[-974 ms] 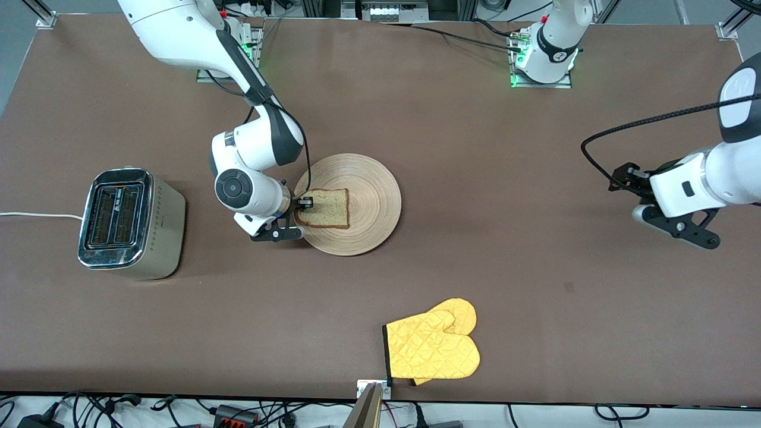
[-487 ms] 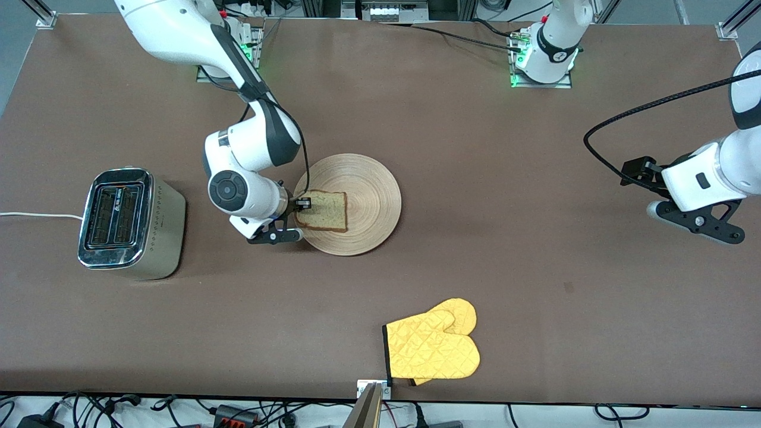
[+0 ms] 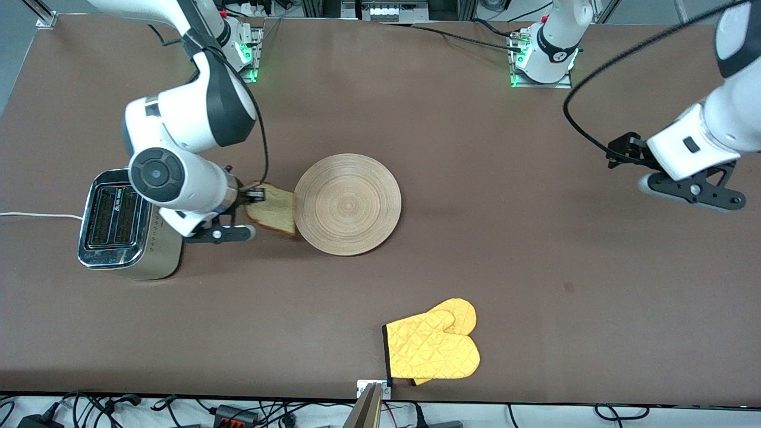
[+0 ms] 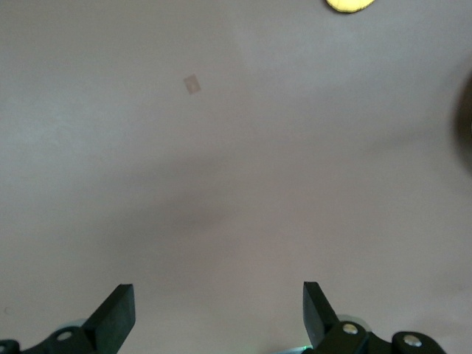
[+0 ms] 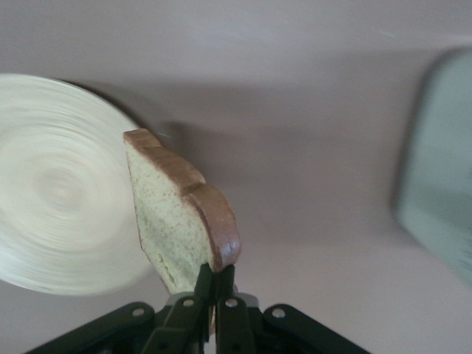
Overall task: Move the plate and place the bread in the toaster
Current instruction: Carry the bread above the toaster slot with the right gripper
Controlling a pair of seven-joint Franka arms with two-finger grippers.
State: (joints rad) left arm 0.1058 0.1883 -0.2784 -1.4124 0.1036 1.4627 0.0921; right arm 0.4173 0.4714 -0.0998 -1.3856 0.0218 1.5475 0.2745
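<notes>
The wooden plate (image 3: 348,204) lies bare in the middle of the table; it also shows blurred in the right wrist view (image 5: 63,195). My right gripper (image 3: 254,198) is shut on the crust edge of the bread slice (image 3: 274,209) and holds it in the air between the plate and the toaster (image 3: 128,223). In the right wrist view the bread (image 5: 177,214) stands on edge in the gripper (image 5: 214,276), with the toaster (image 5: 439,177) off to one side. My left gripper (image 3: 692,193) is open and empty, up over bare table at the left arm's end (image 4: 217,310).
A yellow oven mitt (image 3: 434,346) lies near the table's front edge, nearer the camera than the plate. The toaster's white cord (image 3: 35,215) runs off the right arm's end of the table.
My right gripper has lifted the bread off the plate and carried it toward the toaster; the plate stays put. The left arm has risen and shifted slightly.
</notes>
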